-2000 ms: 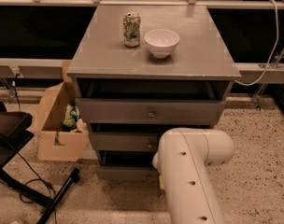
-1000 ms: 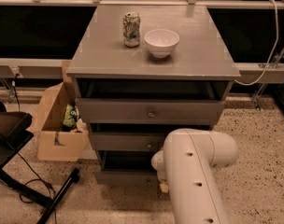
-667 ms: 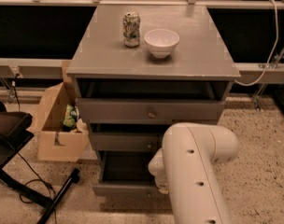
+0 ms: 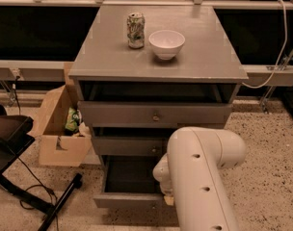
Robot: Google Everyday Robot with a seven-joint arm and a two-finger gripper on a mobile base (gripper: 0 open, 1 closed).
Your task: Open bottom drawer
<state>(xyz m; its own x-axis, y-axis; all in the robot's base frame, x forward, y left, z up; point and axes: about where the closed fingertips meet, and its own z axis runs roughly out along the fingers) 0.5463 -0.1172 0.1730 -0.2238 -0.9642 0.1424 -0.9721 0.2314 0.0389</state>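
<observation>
The bottom drawer point(image 4: 129, 177) is the lowest of three grey drawers in a grey cabinet. It stands pulled out toward me, and its shallow dark tray shows. Its flat front point(image 4: 122, 200) is seen edge-on, and its knob shows just left of my arm. My white arm point(image 4: 199, 177) reaches down in front of the cabinet's lower right. My gripper point(image 4: 166, 198) is at the drawer's front edge, mostly hidden by the arm. The middle drawer point(image 4: 127, 146) and top drawer point(image 4: 153, 114) are above, each with a small round knob.
A green can point(image 4: 135, 30) and a white bowl point(image 4: 166, 43) stand on the cabinet top point(image 4: 204, 52). An open cardboard box point(image 4: 62, 129) sits on the floor to the left. A black stand with legs and a cable point(image 4: 35, 196) lies at the lower left.
The bottom drawer has slid out toward me, and its tray now shows. My arm has drawn back with it.
</observation>
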